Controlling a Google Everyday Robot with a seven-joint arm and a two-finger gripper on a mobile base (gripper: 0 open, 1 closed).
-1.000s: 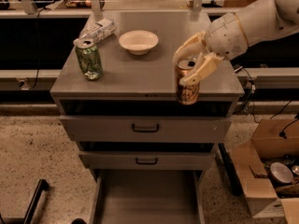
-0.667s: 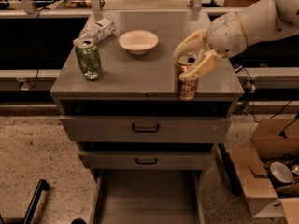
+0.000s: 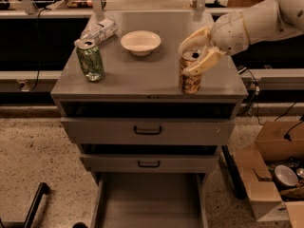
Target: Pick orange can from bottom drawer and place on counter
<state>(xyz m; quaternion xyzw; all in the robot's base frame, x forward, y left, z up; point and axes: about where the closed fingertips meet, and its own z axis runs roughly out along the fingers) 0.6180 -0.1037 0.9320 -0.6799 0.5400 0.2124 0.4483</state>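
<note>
The orange can (image 3: 190,80) is held upright just above the front right of the counter (image 3: 142,77), close to its front edge. My gripper (image 3: 184,59) comes in from the right. Its two pale fingers (image 3: 204,63) sit on either side of the can's top, shut on it. The bottom drawer (image 3: 149,201) is pulled open below, and its grey floor is bare.
A green can (image 3: 90,60) stands at the counter's left. A white-labelled bottle (image 3: 99,31) lies behind it, and a pale bowl (image 3: 140,42) sits at the back middle. The two upper drawers (image 3: 147,130) are closed. An open cardboard box (image 3: 270,184) stands on the floor at right.
The gripper and the orange can have moved a little back from the counter's front edge and now sit over the counter top. Nothing else has moved.
</note>
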